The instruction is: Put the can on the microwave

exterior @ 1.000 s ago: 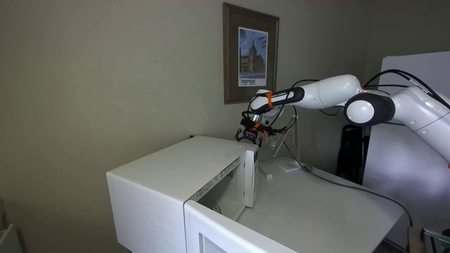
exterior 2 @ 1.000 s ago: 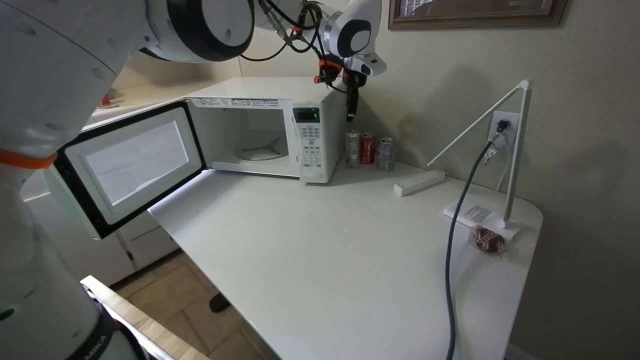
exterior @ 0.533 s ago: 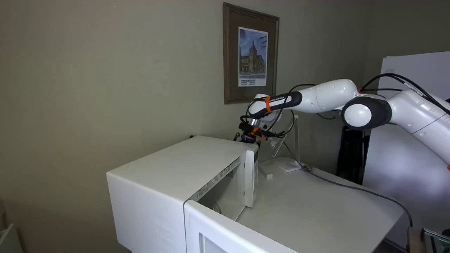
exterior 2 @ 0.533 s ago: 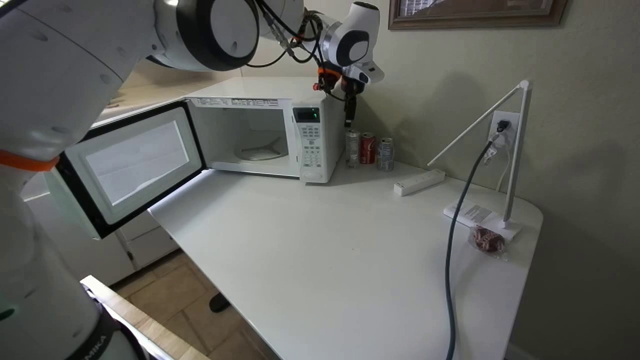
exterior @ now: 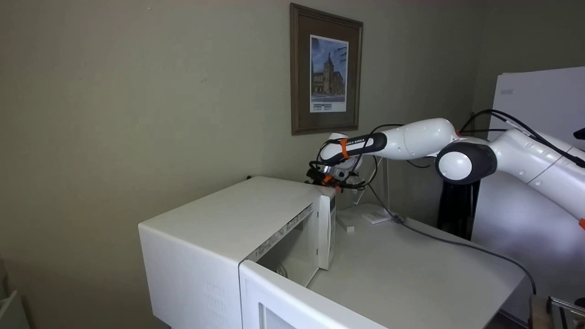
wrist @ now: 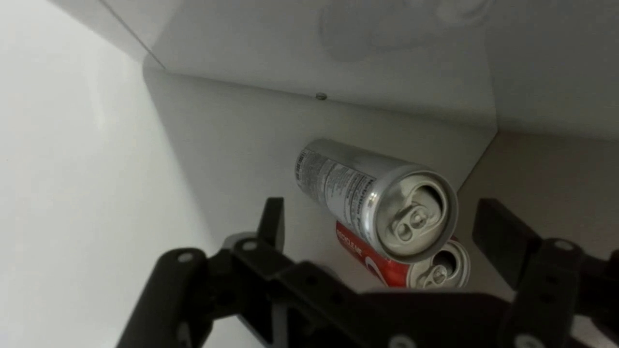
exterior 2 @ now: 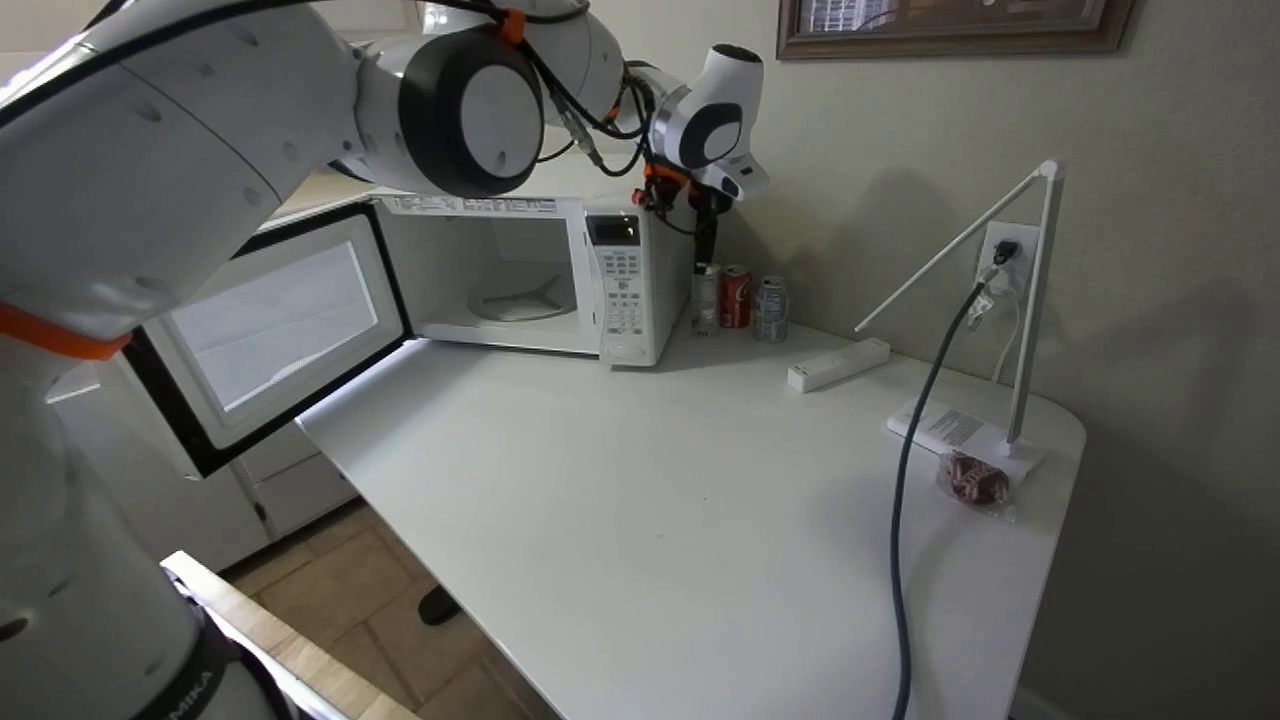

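The can [wrist: 358,179] is slim and silver and stands upright close to the microwave's side. It also shows in an exterior view [exterior 2: 705,305]. The microwave [exterior: 237,205] is a big white box with a flat top; its side wall shows in the wrist view [wrist: 266,43]. My gripper [wrist: 384,224] is open and points down, with its fingers spread wide on either side of the can's top. Neither finger visibly touches it. In an exterior view, the gripper [exterior 2: 705,250] hangs at about the can's rim. In the opposite exterior view its fingers are hidden behind the microwave.
A red can [exterior 2: 735,295] stands right beside the silver one, with another silvery can [exterior 2: 771,308] beyond it. The microwave door [exterior 2: 280,330] is open. A white power strip [exterior 2: 838,365], a lamp [exterior 2: 1035,300] and a dark cable [exterior 2: 905,480] are on the table.
My gripper has come down, from above the can to about its rim, and sinks behind the microwave's top edge in an exterior view. The cans and microwave have not moved.
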